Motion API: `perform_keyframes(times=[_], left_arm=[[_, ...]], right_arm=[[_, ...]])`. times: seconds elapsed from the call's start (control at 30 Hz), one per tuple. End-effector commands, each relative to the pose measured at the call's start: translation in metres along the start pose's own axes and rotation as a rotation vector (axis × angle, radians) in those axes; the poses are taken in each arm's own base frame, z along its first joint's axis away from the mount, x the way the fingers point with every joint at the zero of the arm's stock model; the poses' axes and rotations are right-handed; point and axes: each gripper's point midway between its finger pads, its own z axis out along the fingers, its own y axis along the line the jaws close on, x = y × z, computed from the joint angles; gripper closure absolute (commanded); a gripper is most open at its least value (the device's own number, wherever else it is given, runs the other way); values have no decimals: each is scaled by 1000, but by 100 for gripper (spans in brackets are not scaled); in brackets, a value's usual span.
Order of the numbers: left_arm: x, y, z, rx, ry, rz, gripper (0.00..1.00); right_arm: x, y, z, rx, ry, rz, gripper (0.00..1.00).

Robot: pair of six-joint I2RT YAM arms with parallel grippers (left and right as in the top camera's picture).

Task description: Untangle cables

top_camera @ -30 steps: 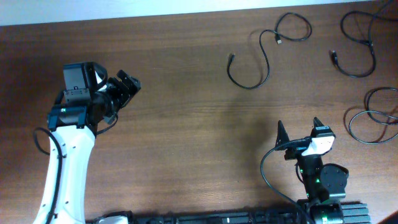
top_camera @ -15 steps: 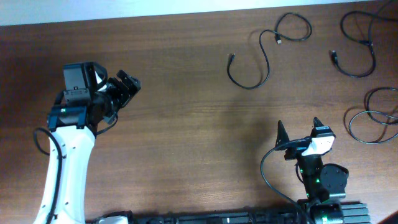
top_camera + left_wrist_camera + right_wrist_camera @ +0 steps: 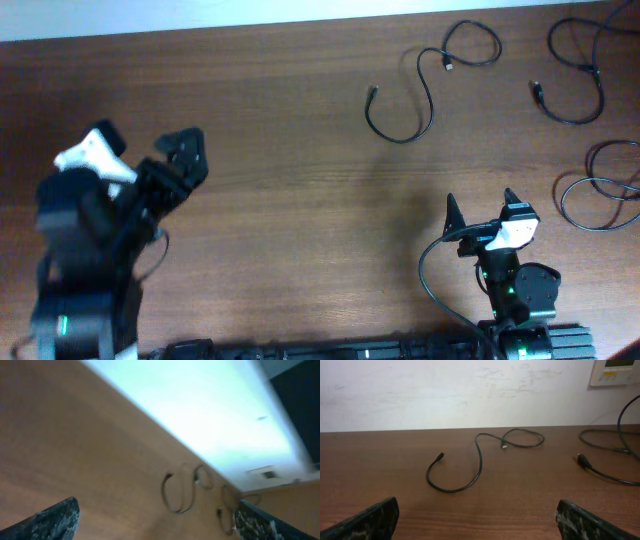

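Observation:
Three separate black cables lie on the brown table at the back right. An S-shaped cable (image 3: 431, 108) with a small loop lies at back centre; it also shows in the right wrist view (image 3: 480, 462) and, blurred, in the left wrist view (image 3: 175, 497). A second cable (image 3: 572, 122) lies further right, with its plug end in the right wrist view (image 3: 600, 474). A third cable (image 3: 560, 200) loops at the right edge. My left gripper (image 3: 180, 158) (image 3: 160, 520) is open and empty at the left, far from the cables. My right gripper (image 3: 481, 208) (image 3: 480, 520) is open and empty, in front of the S-shaped cable.
A white wall (image 3: 470, 390) runs behind the table's far edge, with a wall panel (image 3: 615, 372) at the upper right. The left arm's body (image 3: 85, 260) stands over the front left of the table. The right arm's base (image 3: 515, 290) sits at the front right.
The left arm has swung and now looks blurred, its body nearer the front left; its gripper has shifted slightly left and risen. The right arm and cables have not moved.

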Motion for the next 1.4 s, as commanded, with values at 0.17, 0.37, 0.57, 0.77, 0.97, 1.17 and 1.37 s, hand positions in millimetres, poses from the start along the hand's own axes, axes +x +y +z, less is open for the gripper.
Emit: perform_keyframes(times=[0.17,0.37,0.57,0.77,0.97,1.17,1.37], left_arm=[[1,-45,-108,227,-233,110,1],[3,-47,-118,245,-253,117,1],[9,-40,-115,218,-223,107,1],[28,23,-116,-67,-201,96,1],[44,44,-146,-99,-279,161,1],[68,56,-167,-36,-374,319,1],[68,56,-140,14,-405,454,1]], right_arm=[[2,-2,0,12,-2,2,1],[2,-2,0,12,-2,2,1],[2,-2,0,12,-2,2,1],[2,-2,0,12,-2,2,1],[2,-2,0,12,-2,2,2],[2,-2,0,12,-2,2,1],[2,-2,0,12,-2,2,1]])
